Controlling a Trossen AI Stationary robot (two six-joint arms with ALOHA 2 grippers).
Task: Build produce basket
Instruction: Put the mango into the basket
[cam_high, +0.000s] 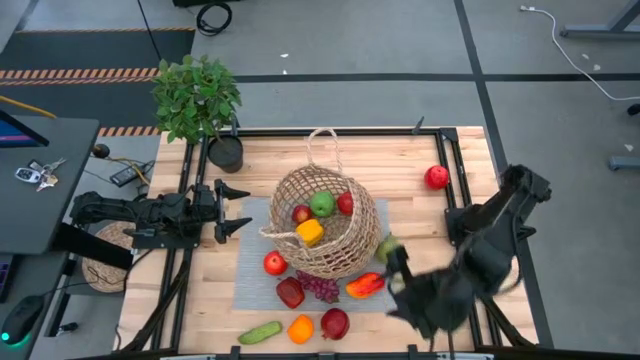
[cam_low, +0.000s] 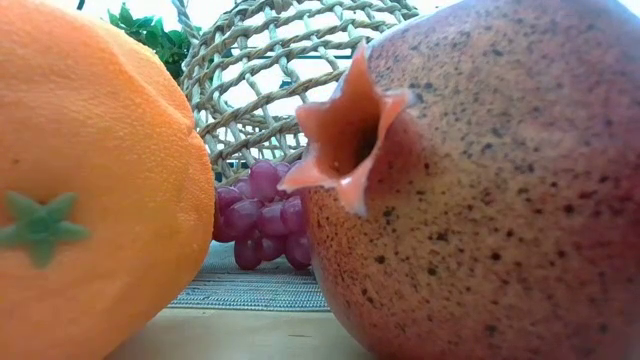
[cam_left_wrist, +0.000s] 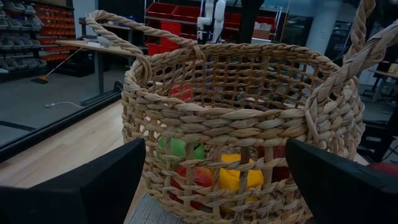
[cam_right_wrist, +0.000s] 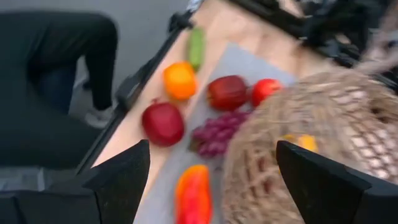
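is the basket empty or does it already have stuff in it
Partly filled: the basket holds a green apple, two red fruits and a yellow piece; more produce lies outside.

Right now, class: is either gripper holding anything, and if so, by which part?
Nothing is held. The left gripper is open beside the basket; the right gripper is open above the mat.

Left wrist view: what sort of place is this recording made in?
Probably a robotics lab or workshop: red parts bins on racks, a workbench and a white robot arm stand behind the basket.
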